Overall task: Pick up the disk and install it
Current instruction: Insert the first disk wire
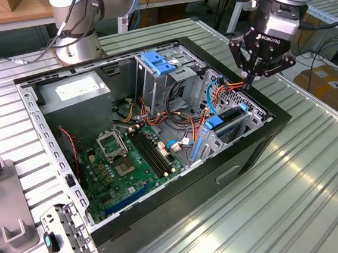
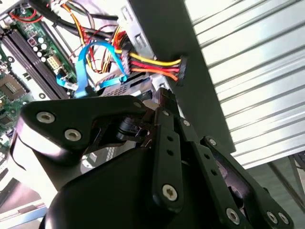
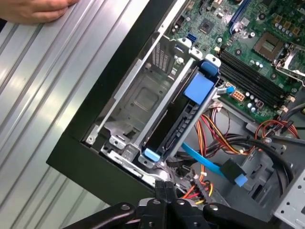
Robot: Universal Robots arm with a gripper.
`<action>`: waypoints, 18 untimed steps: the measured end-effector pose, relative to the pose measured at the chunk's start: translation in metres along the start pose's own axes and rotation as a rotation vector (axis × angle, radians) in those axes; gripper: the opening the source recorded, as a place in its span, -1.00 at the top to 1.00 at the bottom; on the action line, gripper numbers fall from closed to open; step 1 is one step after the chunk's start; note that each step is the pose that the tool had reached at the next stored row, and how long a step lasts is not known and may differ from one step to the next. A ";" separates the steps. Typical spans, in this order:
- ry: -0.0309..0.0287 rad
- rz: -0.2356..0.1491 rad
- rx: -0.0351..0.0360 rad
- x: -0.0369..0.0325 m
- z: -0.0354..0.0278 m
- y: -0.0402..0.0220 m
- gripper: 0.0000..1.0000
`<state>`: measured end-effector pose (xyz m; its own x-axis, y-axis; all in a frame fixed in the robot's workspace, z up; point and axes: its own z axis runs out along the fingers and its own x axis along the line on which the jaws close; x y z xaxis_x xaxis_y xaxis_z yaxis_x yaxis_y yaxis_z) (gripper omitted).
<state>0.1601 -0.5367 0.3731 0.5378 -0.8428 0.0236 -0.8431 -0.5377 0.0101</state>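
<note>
The disk sits on edge in the drive cage at the case's corner, blue rail tab on its upper end; centre of the first wrist view. In the exterior view the same blue tab shows in the cage at right-centre of the frame. Disk looks already seated, so judged late in the install step, pressing or checking rather than carrying.

Pincer hovers at the case's edge just over the cage, upper right of the exterior view, fingers together, holding nothing. Red-yellow power cable and blue data cable hang loose beside the cage. The next move is up off the case's edge, clear of those cables.

Open computer case lies on a ribbed metal tabletop.
</note>
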 end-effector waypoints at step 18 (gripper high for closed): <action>0.0010 -0.165 0.0021 -0.0007 -0.0021 -0.0215 0.79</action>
<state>0.1779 -0.5245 0.3749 0.6690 -0.7429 0.0228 -0.7432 -0.6690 0.0119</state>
